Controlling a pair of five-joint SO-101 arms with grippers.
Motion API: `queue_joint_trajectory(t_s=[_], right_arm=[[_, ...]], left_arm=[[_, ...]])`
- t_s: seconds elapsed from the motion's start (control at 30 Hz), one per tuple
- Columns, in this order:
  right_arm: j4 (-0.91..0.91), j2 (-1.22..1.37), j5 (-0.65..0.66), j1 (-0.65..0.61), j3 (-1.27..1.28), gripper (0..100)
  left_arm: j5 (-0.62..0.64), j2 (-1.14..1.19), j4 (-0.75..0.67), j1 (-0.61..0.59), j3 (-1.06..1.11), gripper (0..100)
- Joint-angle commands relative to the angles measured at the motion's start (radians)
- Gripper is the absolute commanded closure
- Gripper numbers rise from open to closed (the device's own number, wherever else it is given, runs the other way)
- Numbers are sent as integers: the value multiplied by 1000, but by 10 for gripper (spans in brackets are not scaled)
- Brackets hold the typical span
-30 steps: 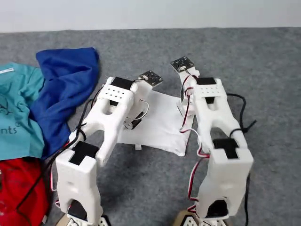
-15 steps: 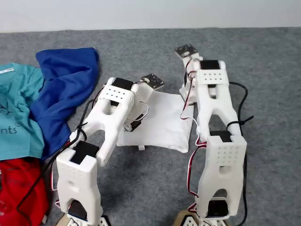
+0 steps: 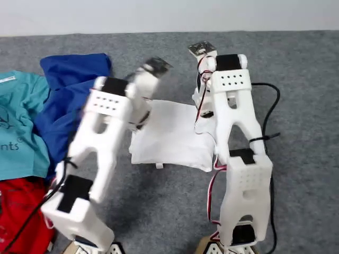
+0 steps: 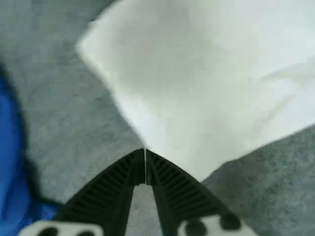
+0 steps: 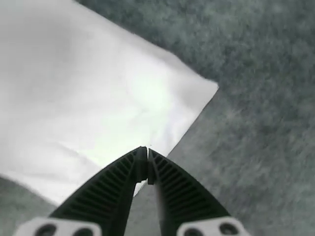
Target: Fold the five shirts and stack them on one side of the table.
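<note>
One white shirt lies folded flat in the middle of the grey surface, between the two arms; I think it is the only one done. On the left, one blue shirt, one teal shirt and one red shirt sit in a messy heap; no stack yet. That makes four shirts (the job says five). The left fingers are pressed together and hold nothing; the right fingers too.
</note>
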Motion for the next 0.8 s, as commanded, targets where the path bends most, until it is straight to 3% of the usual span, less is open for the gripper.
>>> queue_joint_trajectory(t_s=[0.0,0.23,0.5,0.6,0.77], right_arm=[[41,-191,-68,-12,169,990],[33,-291,-376,-36,405,990],[-199,-295,-428,-42,566,990],[-242,-288,-520,-38,597,990],[-283,-288,-535,-73,707,990]], left_arm=[[60,-94,8,-110,-35,988],[89,-118,8,-287,-35,988],[87,-114,-2,-351,-35,988],[86,-112,-2,-353,-35,988],[84,-112,-25,-367,-33,988]])
